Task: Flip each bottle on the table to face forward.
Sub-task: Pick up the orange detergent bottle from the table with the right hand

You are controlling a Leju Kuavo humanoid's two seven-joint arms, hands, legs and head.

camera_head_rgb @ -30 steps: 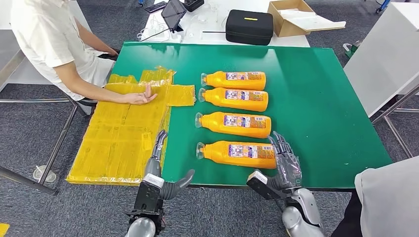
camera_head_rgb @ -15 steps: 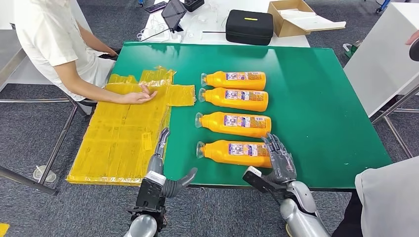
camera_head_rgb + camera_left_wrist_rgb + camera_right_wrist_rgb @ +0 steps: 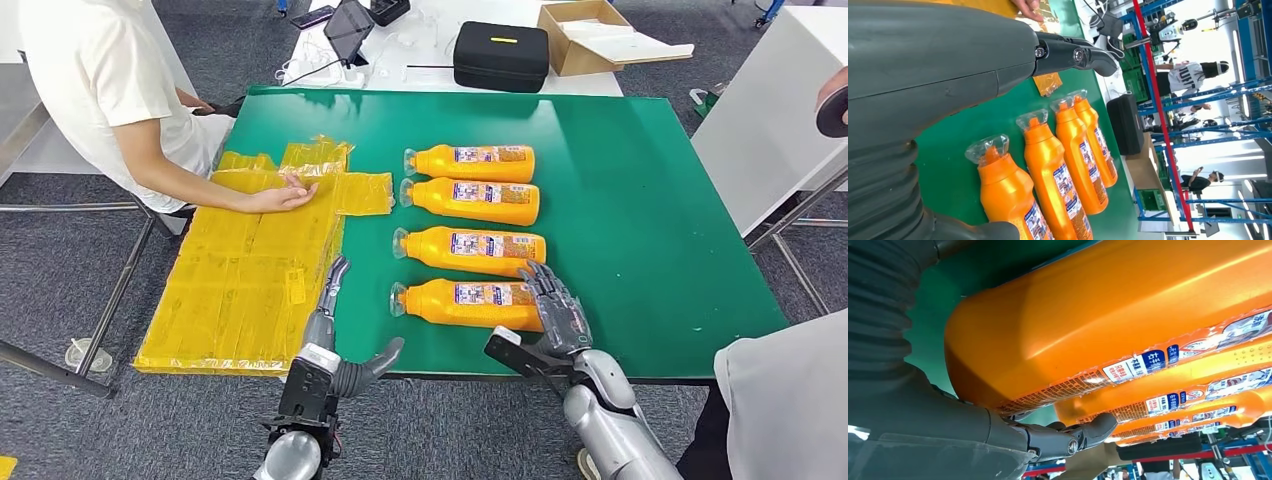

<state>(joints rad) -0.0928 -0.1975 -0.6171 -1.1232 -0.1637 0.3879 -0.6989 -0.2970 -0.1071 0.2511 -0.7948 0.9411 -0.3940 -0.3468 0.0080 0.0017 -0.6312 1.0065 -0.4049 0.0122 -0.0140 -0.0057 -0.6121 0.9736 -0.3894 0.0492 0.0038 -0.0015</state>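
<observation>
Bottles, four orange ones, lie flat in a column on the green tabletop (image 3: 640, 220), all with their long axes running side to side and their clear caps pointing toward the robot's left. Every one has its printed label facing up. Going from the robot outward: the nearest bottle (image 3: 468, 303), the second bottle (image 3: 470, 250), the third bottle (image 3: 470, 201) and the farthest bottle (image 3: 470, 163). The two far ones sit just beside each other, nearly touching; the near two have a bit more green between them.

Right hand (image 3: 556, 318) is at the base end of the nearest bottle, fingers (image 3: 545, 290) spread and laid against the bottle's bottom end and upper side. In the right wrist view a dark fingertip curls under the orange base, so it's touching, but I can't tell if it's actually a firm grip.

Left hand (image 3: 335, 345) hovers over the near tabletop edge beside the cap end of that bottle, holding nothing, fingers straight and pointing forward with the thumb stuck out to the side.

Left of the bottles there's a patch of yellow plastic sheets (image 3: 250, 270), and a seated person in a white shirt rests a hand (image 3: 280, 196) on them. A black case (image 3: 500, 56) and a cardboard box (image 3: 590, 38) sit on the white table behind.
</observation>
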